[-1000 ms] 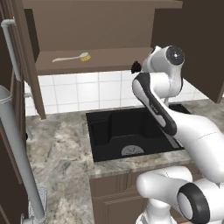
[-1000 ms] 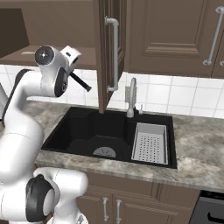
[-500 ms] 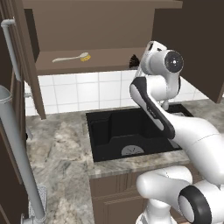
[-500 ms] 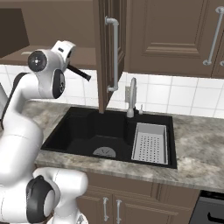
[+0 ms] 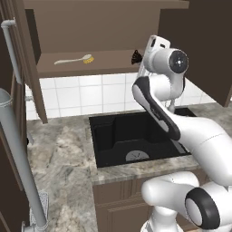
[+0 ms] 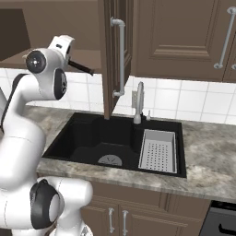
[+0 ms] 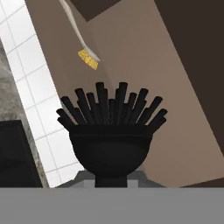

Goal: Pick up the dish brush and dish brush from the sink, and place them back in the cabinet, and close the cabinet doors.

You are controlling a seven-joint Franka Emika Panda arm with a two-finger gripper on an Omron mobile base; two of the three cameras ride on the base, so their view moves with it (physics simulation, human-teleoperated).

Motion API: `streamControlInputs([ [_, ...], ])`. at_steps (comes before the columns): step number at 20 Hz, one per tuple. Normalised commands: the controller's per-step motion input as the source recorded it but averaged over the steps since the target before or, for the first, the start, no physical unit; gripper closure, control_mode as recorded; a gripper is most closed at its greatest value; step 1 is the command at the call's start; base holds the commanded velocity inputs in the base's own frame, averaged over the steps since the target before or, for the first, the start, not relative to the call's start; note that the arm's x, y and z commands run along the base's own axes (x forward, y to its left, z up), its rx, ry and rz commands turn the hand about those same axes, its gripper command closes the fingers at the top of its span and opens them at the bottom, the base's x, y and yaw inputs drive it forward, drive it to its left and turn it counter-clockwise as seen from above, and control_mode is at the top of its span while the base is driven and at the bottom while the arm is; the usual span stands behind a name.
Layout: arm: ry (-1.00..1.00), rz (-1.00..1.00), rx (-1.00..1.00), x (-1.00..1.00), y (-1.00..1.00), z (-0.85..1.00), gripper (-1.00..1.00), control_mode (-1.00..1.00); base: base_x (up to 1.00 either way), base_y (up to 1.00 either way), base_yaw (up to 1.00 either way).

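The black-handled dish brush [image 5: 136, 57] is carried high at the front edge of the cabinet [image 5: 104, 31] shelf, its bristle head pointing into the open interior and its dark handle [image 6: 81, 67] running back into the hand. The gripper's fingers hold the brush by its handle. The whitish-handled dish brush [image 5: 72, 60] lies flat on the shelf, well apart to the left. The arm [image 5: 158, 90] rises from the base, elbow bent above the sink [image 5: 131, 136], wrist raised to shelf height. A cabinet door [image 6: 113, 55] stands open beside it.
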Motion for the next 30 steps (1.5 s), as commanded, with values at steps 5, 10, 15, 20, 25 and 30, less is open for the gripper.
streamControlInputs([
  [5,0.00,0.00,-0.06,0.07,0.14,0.16,1.00,-1.00,0.00,0.00,0.00],
  [10,-0.02,0.00,0.00,0.17,0.06,0.05,1.00,-1.00,0.00,0.00,0.00],
  [15,-0.02,0.00,0.00,0.21,0.07,0.00,1.00,-1.00,0.00,0.00,0.00],
  [20,-0.01,0.00,0.00,0.19,0.07,0.00,1.00,-1.00,0.00,0.00,0.00],
  [25,0.00,0.00,0.01,0.30,0.06,0.01,1.00,-1.00,0.00,0.00,0.00],
  [30,0.00,0.00,0.01,0.35,0.01,0.03,1.00,-1.00,0.00,0.00,0.00],
])
